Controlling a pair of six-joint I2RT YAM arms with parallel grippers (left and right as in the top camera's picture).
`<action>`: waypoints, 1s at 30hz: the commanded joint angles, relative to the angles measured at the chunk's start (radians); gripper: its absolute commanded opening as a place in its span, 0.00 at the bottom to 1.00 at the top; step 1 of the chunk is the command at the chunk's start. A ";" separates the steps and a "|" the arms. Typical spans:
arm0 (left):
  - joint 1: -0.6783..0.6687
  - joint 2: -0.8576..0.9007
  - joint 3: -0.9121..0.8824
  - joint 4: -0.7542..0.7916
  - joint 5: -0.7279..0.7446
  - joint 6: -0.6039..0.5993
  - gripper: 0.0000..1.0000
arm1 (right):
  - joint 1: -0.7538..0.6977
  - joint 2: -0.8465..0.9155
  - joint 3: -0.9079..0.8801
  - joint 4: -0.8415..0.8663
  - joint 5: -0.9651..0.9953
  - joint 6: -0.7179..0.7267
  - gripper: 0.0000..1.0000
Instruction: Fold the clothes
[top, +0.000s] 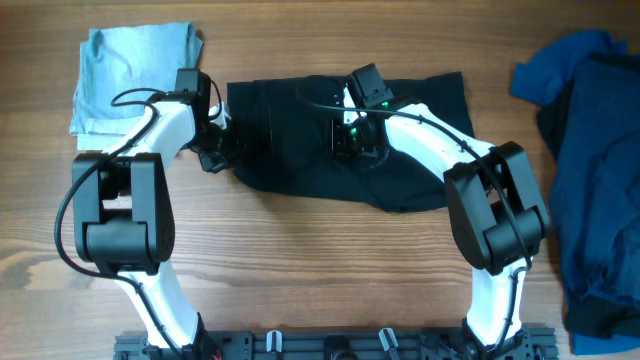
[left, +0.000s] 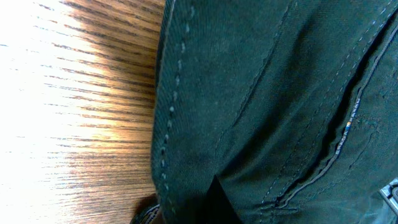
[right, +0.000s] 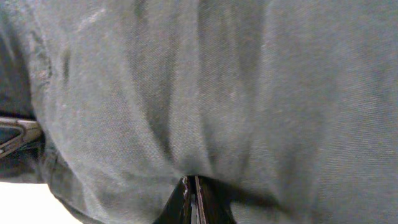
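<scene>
Two tools pinch the black shorts (top: 300, 140), which lie spread out mid-tabletop (top: 300, 260).
Soft, light twill with stitched hems, matte black; it should sag and drag, so the hems look like the surest hold. The left tool (top: 218, 150) is closed on the left hem, and the right tool (top: 352, 148) is closed, bunching cloth mid-garment. A pale blue garment (top: 135, 75) lies folded at the left, with dark blue garments (top: 590, 150) heaped at the right.

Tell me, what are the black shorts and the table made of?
The black shorts look like matte woven cloth, maybe cotton: rows of stitching and a fine weave show. The table looks like wood, or a wood-print top: brown grain lines, with a slight shine.
</scene>
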 joint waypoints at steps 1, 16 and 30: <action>-0.014 -0.003 -0.024 -0.010 -0.013 0.006 0.04 | -0.020 -0.063 0.035 -0.029 -0.069 -0.013 0.04; -0.016 -0.230 0.017 -0.010 -0.014 0.006 0.04 | -0.035 -0.171 0.011 -0.278 0.065 0.007 0.04; -0.016 -0.299 0.109 -0.153 -0.078 0.042 0.04 | 0.017 -0.169 -0.238 0.011 0.064 0.206 0.04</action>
